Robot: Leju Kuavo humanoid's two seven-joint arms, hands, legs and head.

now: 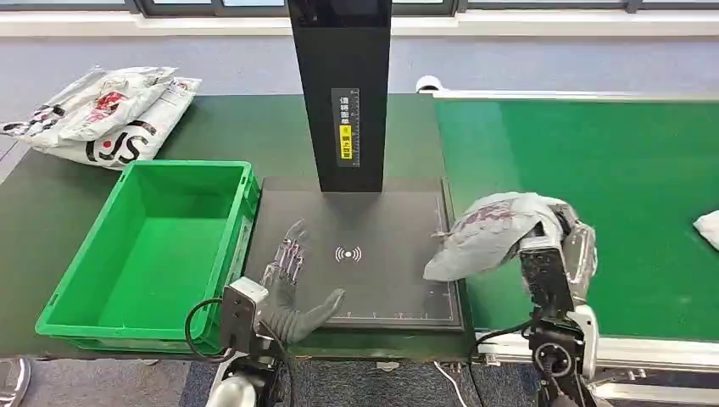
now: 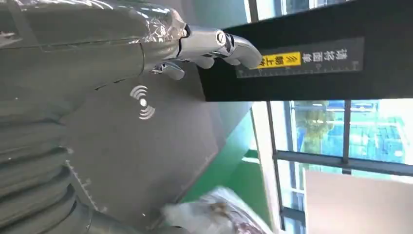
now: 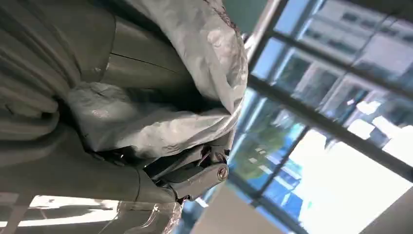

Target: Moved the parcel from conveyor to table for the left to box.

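My right hand [image 1: 555,246] grips a grey plastic parcel [image 1: 487,233] and holds it raised over the seam between the green conveyor [image 1: 593,170] and the black scan pad [image 1: 356,280]. The right wrist view shows the parcel [image 3: 195,73] crumpled between my fingers [image 3: 195,178]. My left hand [image 1: 292,284] lies open, fingers spread, above the pad's near left part with nothing in it. In the left wrist view its fingertips [image 2: 214,46] point toward the black post [image 2: 311,63], and the parcel [image 2: 214,214] shows at the pad's right edge. The empty green box [image 1: 153,254] sits left of the pad.
A black upright post [image 1: 341,93] with a yellow label stands at the pad's back edge. Several printed parcels [image 1: 106,114] are piled at the table's back left. Another white parcel [image 1: 708,229] lies at the conveyor's right edge.
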